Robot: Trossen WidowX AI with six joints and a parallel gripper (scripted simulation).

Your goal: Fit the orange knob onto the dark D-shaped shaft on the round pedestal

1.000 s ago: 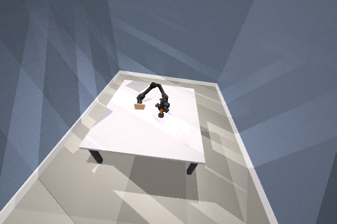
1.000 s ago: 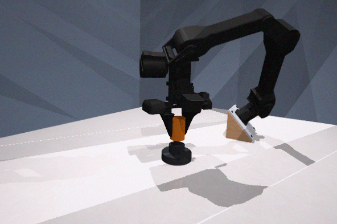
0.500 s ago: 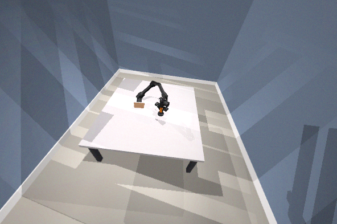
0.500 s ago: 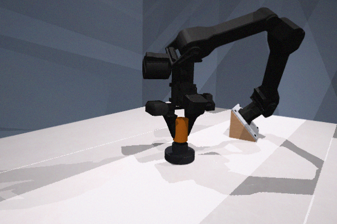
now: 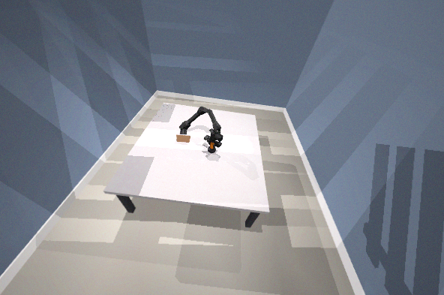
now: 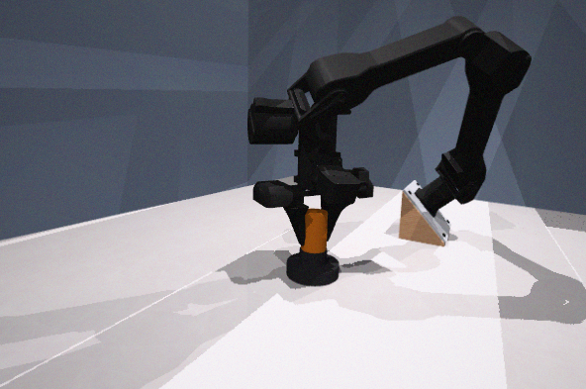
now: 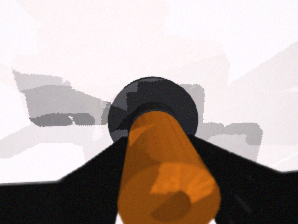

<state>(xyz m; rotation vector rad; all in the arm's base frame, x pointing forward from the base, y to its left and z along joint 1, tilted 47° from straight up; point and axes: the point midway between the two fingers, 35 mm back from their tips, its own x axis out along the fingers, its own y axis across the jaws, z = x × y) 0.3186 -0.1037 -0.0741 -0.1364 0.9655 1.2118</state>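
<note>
In the exterior view, your black arm (image 5: 192, 117) (image 6: 411, 51) arches from the right of the frame to just left of centre, where it points straight down at the counter (image 5: 202, 183) (image 6: 346, 355) (image 7: 240, 30). Its end effector (image 5: 212, 145) (image 6: 316, 239) (image 7: 156, 141) is partly open, its two fingers closed on opposite sides of an upright orange knob (image 5: 212, 145) (image 6: 316, 232) (image 7: 165, 160).

The knob is directly over the round black pedestal (image 5: 211, 150) (image 6: 313, 270) (image 7: 177, 95), in the lower middle of the exterior frame. Its lower end appears to meet the pedestal's narrower raised top. No shaft shows between them, so the knob looks low on it, probably at or near the bottom; you cannot tell whether a sliver of gap remains. In the wrist view, the knob rises from the centre toward the bottom edge, with black fingers at lower left and lower right.

If the knob is not quite down, letting go now could leave it proud of the pedestal; a slight mismatch of the flats or a small lean would be the cause. Pressing harder against a misaligned flat could make the knob slip up between the fingers or jam. If you twist once the flats are engaged, you could strain the grip or shift the pedestal. When you release, uneven opening or a sideways retreat could drag the knob back up, so open evenly and lift straight.
</note>
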